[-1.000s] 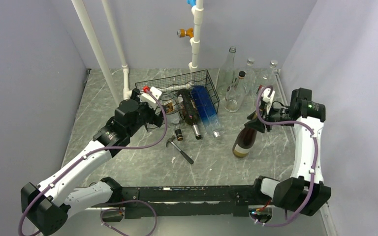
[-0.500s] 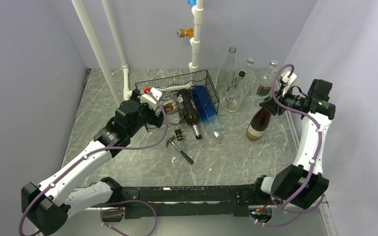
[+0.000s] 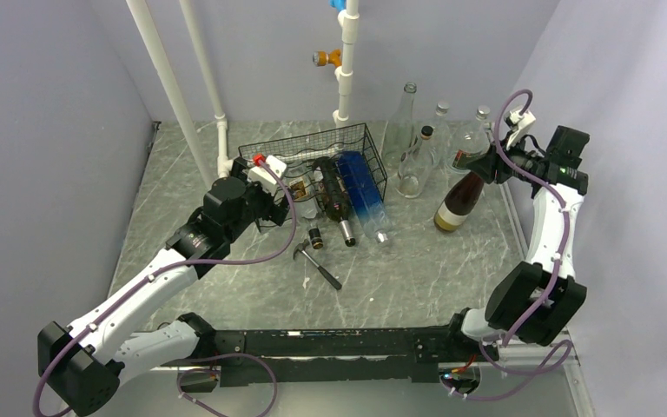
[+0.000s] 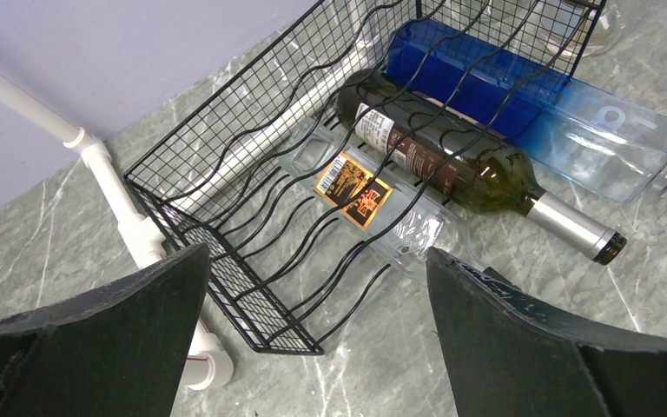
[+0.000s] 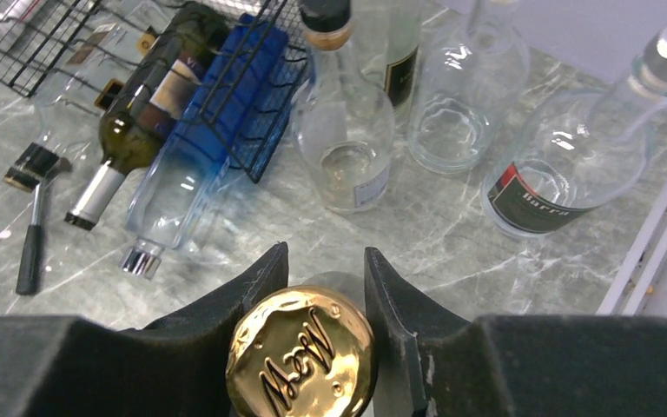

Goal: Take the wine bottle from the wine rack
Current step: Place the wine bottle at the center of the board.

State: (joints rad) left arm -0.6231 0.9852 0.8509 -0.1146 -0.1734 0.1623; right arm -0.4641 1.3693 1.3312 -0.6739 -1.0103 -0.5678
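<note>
The right pincer [image 5: 323,265] was clamped on the neck of a brown wine bottle [image 3: 457,202], just under its gold cap [image 5: 300,352]. The bottle was off the wine rack [image 3: 308,143] and well to its right, beside a cluster of clear empties [image 5: 452,113]. Its long axis leaned, with the neck up toward the right arm and the base down and inward over the worktop [image 3: 399,269]. Setting it down looked to depend on righting that lean. Whether the base touched the marble could not be made out, and from the wrist the cap hid the body.

The left pincer [image 4: 317,261] hung spread wide at the rack's near left corner, the nearer arm to a clear bottle [image 4: 373,204], a dark bottle [image 4: 452,169] and a blue bottle [image 4: 521,95]. All three lay in the rack with their necks pointing out toward the arms.
</note>
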